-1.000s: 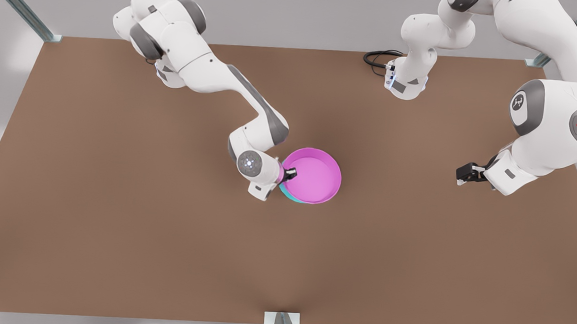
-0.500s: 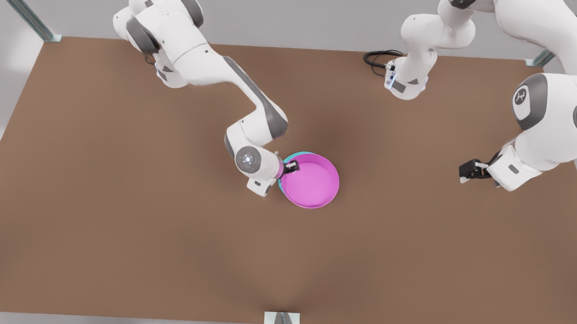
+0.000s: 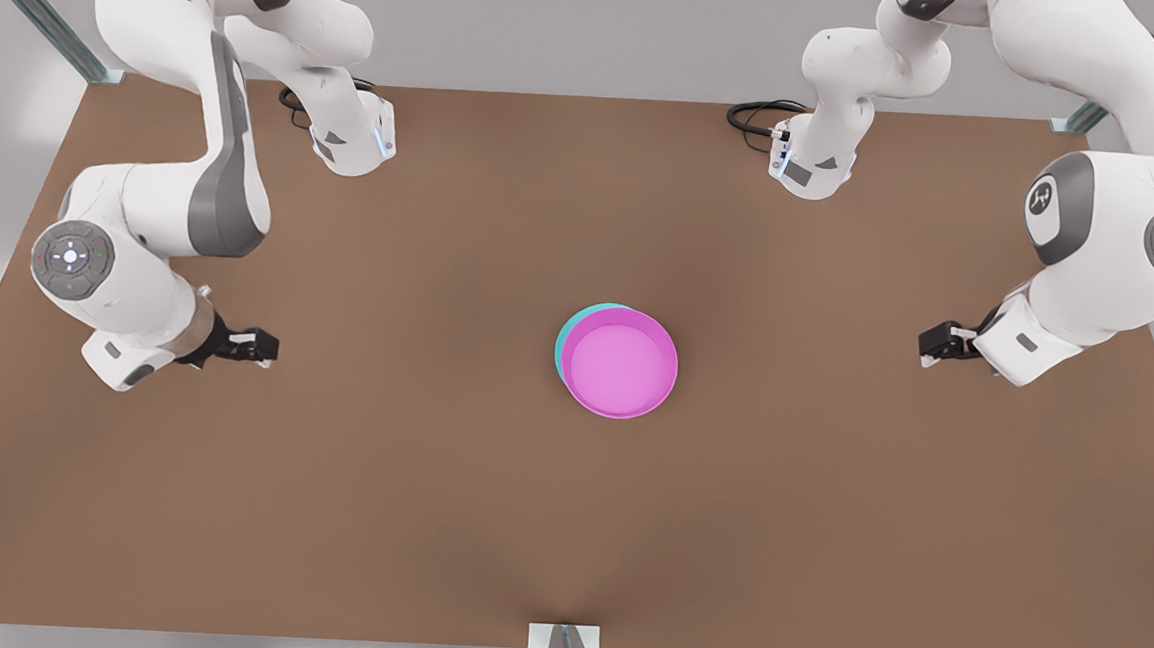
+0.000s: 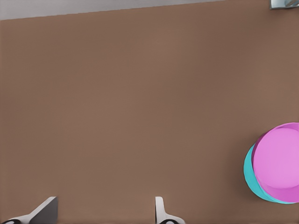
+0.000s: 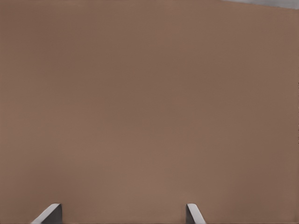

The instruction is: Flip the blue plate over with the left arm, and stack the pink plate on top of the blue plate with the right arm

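Pink plate [image 3: 625,364] stacked on blue plate [image 3: 566,341], a bit off centre, mid desk [image 3: 565,524]. Left end effector [image 3: 926,347] released, well apart at the front view's right. Right end effector [image 3: 270,347] released too, far off at the front view's left.

Brown table [image 3: 425,515], blue plate [image 3: 566,338] on it, arm bases, black cable [image 3: 750,114]

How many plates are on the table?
2. The pink plate sits on top of the blue plate, near the middle of the table. Just a blue edge peeks out toward the front view's left.
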Available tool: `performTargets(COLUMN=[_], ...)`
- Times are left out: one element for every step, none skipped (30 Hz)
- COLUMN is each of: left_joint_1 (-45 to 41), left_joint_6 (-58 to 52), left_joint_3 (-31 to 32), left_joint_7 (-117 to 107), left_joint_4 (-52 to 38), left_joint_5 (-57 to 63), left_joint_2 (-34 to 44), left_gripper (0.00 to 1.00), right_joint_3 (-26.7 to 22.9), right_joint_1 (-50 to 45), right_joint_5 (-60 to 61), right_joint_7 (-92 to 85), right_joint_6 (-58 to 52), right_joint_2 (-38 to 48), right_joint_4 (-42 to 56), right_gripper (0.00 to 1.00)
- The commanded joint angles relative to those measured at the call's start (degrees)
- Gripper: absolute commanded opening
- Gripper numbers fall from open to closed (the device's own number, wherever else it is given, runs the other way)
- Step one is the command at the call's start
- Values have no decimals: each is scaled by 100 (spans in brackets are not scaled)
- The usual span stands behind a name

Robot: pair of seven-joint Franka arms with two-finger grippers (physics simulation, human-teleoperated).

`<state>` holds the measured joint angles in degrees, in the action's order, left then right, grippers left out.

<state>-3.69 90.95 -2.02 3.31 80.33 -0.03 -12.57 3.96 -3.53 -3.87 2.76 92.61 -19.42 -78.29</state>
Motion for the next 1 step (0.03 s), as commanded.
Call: performTargets(left_joint_1=[0], left_joint_6=[10], left_joint_3=[0], left_joint_7=[11], left_joint_4=[0], left_joint_5=[3], left_joint_2=[0], left_gripper=[100], right_joint_3=[0], right_joint_1=[1], right_joint_5=[1], right_joint_7=[6], right_joint_6=[-50], right_joint_2=[-9], right_joint_4=[7], right_gripper=[100])
